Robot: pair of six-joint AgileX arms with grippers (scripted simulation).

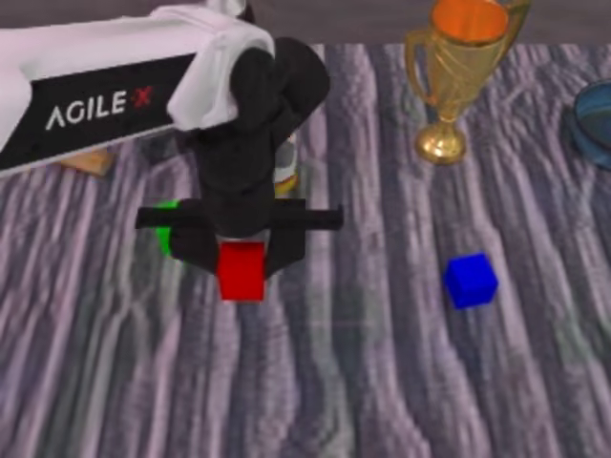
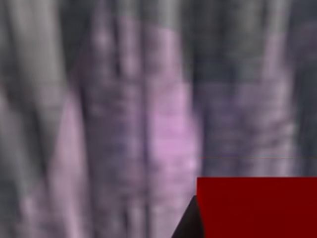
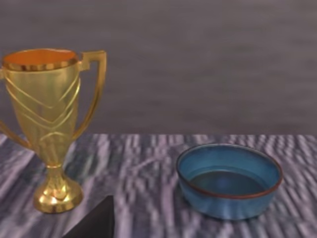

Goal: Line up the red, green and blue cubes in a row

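Observation:
My left gripper (image 1: 241, 258) hangs over the left half of the table, shut on the red cube (image 1: 241, 271), which shows between its dark fingers. In the left wrist view the red cube (image 2: 257, 208) fills the corner, with one dark fingertip (image 2: 190, 223) against its side. The green cube (image 1: 167, 229) lies just left of the gripper, mostly hidden under it. The blue cube (image 1: 471, 280) rests alone on the table to the right. My right gripper (image 3: 94, 223) shows only as a dark tip in its own wrist view, and it is out of the top view.
A gold trophy (image 1: 456, 67) stands at the back right, also seen in the right wrist view (image 3: 52, 124). A blue bowl (image 3: 229, 178) sits beside it at the right edge (image 1: 597, 114). A pale object (image 1: 286, 167) is partly hidden behind the left arm. A wooden piece (image 1: 91, 162) lies at the back left.

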